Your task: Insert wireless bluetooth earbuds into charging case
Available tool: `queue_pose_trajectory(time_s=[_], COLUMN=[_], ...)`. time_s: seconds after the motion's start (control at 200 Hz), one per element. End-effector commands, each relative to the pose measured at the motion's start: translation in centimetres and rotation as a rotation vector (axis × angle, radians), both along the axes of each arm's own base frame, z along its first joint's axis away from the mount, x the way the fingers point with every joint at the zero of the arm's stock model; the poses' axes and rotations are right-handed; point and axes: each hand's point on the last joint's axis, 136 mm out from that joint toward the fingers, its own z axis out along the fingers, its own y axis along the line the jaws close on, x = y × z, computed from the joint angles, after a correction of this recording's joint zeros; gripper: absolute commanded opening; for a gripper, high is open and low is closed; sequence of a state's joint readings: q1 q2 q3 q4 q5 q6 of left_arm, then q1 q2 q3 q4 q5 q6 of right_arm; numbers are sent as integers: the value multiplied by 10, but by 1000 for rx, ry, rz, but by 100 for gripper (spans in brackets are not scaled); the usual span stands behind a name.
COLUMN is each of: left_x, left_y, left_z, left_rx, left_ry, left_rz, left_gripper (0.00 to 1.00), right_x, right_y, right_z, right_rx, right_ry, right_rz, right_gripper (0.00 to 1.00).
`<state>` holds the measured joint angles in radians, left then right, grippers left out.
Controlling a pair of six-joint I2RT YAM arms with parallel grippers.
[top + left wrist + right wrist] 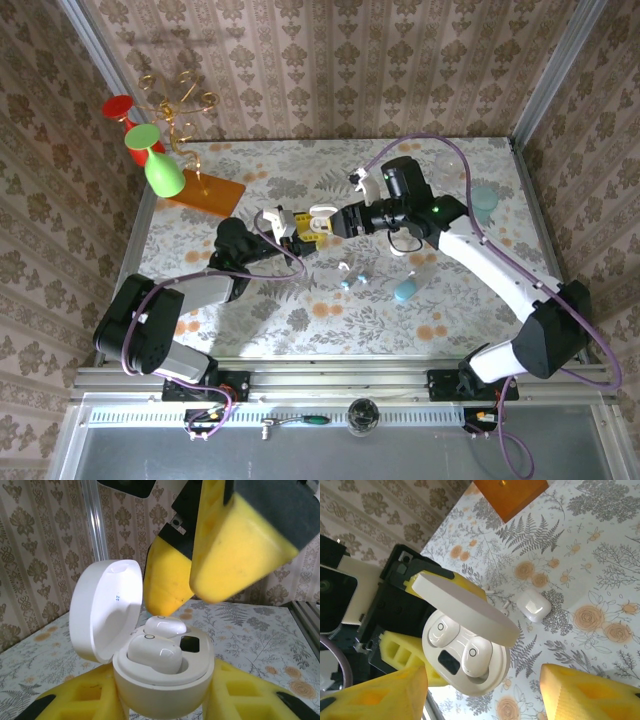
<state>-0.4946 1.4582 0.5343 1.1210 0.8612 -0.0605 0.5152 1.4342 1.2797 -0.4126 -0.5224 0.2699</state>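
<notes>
Left: your left gripper (165, 702), held well above the table, is clamped on an open oval white case (165, 680). Centre: the charging case (534, 605) lies on the surface (300, 172) nearby, apart from both grippers. Right: your right gripper (482, 675) hovers at the oval white case, fingers apart, arm bent; the earbuds (346, 284) lie loose nearer you.

You see a white round case (165, 690) with white buds (155, 655), yellow fingers (235, 545), a glossy white charging case (534, 605), an orange block (510, 495), a tablecloth (600, 570) of grey ferns and orange blossoms, and beige damask wallpaper (40, 555).
</notes>
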Motion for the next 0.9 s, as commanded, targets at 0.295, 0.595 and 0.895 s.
queue_pose_trajectory(time_s=[0.295,0.595,0.895], left_x=[-6,2,2], left_y=[3,6,6], left_z=[5,9,20], left_rx=[-22,-41,-70], left_ry=[-51,-18,-46], left_rz=[-25,18,38], left_gripper=[32,32,32], right_x=[9,-9,4], right_y=[16,29,-9], right_z=[50,46,52], right_rx=[90,149,242], right_ry=[-92,-27,52], right_rz=[71,197,-96], right_gripper=[77,71,72])
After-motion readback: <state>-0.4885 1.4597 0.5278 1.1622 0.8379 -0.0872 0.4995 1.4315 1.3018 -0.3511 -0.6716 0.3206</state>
